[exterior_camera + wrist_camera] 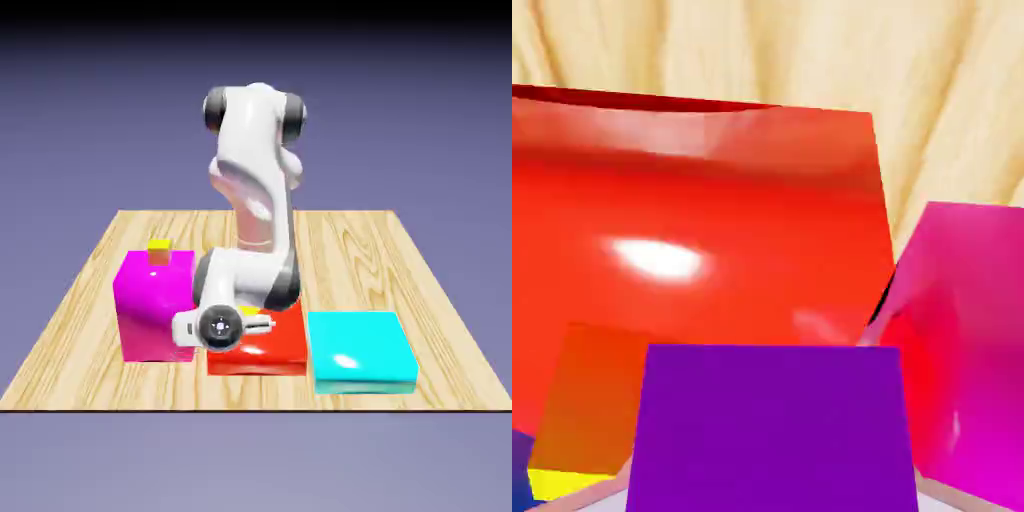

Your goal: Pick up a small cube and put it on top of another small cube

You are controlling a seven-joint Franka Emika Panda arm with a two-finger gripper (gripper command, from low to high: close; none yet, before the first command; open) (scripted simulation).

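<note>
The small magenta-purple cube (772,430) fills the bottom middle of the hand view, and my gripper (218,327) is shut on it; the cube hides nearly all of the fingers. In the hand view the other small cube (590,410), with a yellow top and orange sides, lies just left of the held cube on the flat red block (702,230). In the exterior view the hand hovers low over the red block (270,352), and only a yellow sliver of that cube (248,311) shows beside the hand. The held cube is hidden there.
A large magenta block (150,305) stands close on the exterior view's left, with a tiny yellow-topped, orange-sided cube (158,251) on top. A flat cyan block (360,350) lies right of the red block. A blue corner (517,475) shows at the hand view's lower left.
</note>
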